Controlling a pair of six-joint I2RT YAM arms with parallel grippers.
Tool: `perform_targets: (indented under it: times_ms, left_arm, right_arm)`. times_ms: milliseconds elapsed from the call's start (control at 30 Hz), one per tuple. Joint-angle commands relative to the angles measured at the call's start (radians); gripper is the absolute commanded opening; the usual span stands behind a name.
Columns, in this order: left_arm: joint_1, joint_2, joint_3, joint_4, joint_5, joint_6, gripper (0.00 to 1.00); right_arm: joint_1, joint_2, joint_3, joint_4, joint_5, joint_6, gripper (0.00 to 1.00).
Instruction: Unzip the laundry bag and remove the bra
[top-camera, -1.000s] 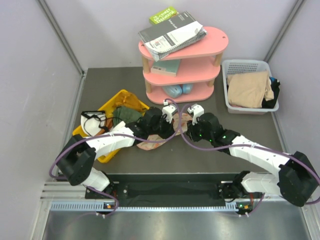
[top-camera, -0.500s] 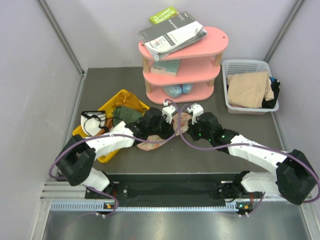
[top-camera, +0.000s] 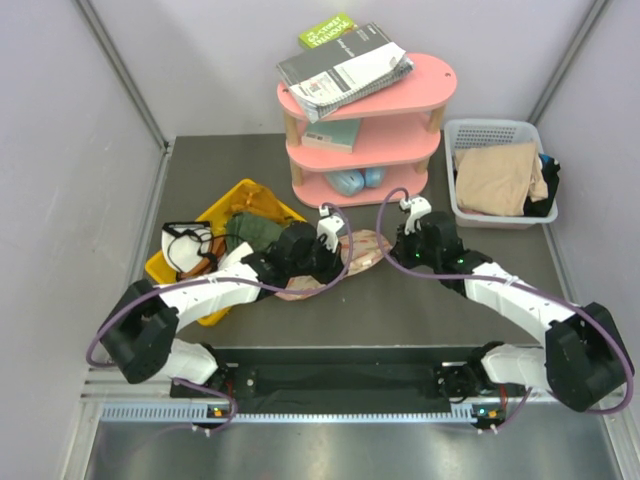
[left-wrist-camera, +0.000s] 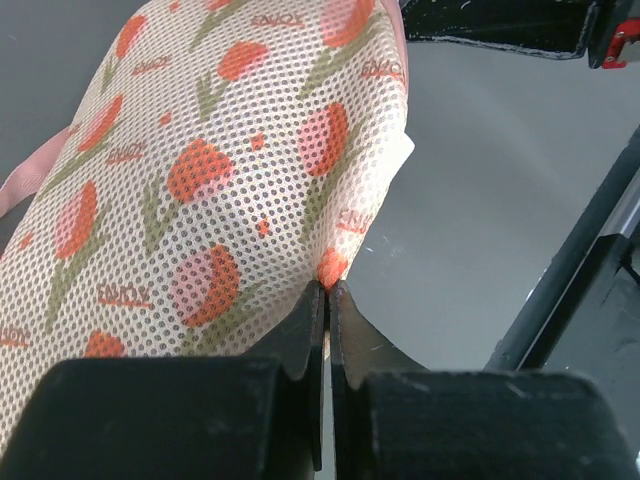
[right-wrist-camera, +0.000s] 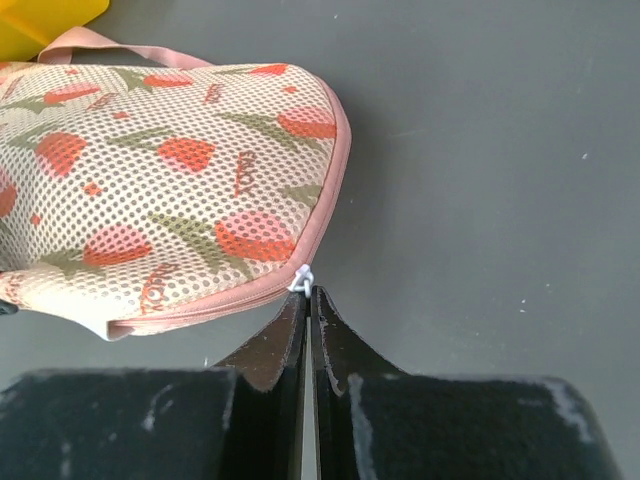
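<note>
The laundry bag (top-camera: 362, 246), cream mesh with a red fruit print and pink trim, lies on the dark table between my two grippers. My left gripper (top-camera: 335, 264) is shut on a fold of its mesh edge (left-wrist-camera: 327, 285); the bag (left-wrist-camera: 200, 170) fills the left half of the left wrist view. My right gripper (top-camera: 393, 254) is shut on the small white zipper pull (right-wrist-camera: 303, 277) at the bag's (right-wrist-camera: 170, 170) right end, with the pink zip seam (right-wrist-camera: 200, 305) running left from it. A pink loop strap (right-wrist-camera: 110, 42) lies behind the bag. The bra is hidden.
A yellow bin (top-camera: 215, 212) holding an olive-green cloth (top-camera: 256, 230) sits left of the bag. A pink shelf unit (top-camera: 365, 135) with books stands behind it. A white lattice basket (top-camera: 478, 128) with a beige cloth (top-camera: 497, 178) is at the back right.
My right gripper has moved right and a little back, uncovering more of the bag between the arms. My left gripper has shifted slightly toward the front, still on the bag.
</note>
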Motion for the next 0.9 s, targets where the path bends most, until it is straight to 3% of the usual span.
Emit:
perform_targets:
  times_ms: [0,233,567,800,867]
  left_arm:
    - [0.004,-0.05,-0.035,0.013,0.014,-0.012,0.0]
    - [0.004,0.025,-0.005,0.07,0.062,0.011,0.0]
    - [0.004,0.23,0.209,0.107,0.117,0.094,0.0]
    - [0.004,0.182,0.118,0.101,0.02,0.093,0.0]
    - [0.003,0.13,0.066,0.099,0.031,0.064,0.1]
  right_arm:
    - [-0.029,0.006,0.02,0.011,0.0,-0.015,0.0]
    - [-0.029,-0.044,0.053,-0.122,0.054,0.017,0.0]
    - [-0.031,-0.178,0.114,-0.382,0.183,0.089,0.0]
    - [0.017,-0.178,0.073,-0.359,0.082,0.122,0.0]
    - [0.057,-0.16,0.065,-0.331,0.033,0.146,0.0]
